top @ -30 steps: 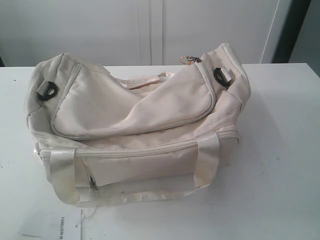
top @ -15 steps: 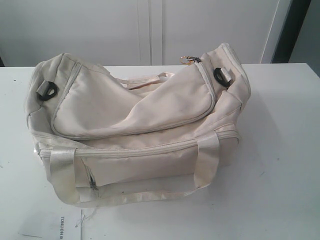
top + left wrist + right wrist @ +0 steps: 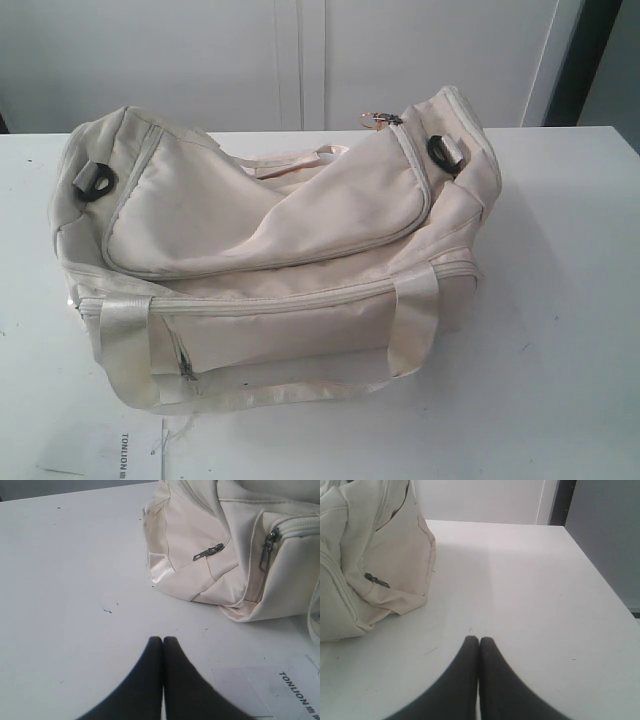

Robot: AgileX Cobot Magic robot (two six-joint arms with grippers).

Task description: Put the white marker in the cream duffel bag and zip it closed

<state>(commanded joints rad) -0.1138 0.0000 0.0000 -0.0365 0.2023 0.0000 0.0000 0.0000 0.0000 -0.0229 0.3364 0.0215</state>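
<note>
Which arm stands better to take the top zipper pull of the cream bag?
Probably right: the zipper pull sits at the right end of the cream duffel bag, near the shut, empty right pincer.

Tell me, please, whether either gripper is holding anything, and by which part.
Nothing is held: the left gripper and the right gripper are both shut empty, apart from the cream duffel bag.

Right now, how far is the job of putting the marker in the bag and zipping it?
Seemingly done: the white marker is nowhere in view, and the top zipper of the cream duffel bag looks closed where visible. In hand: nothing; left gripper and right gripper are shut, empty, over the table beside the bag. Left: apparently nothing, though the marker inside cannot be confirmed.
</note>
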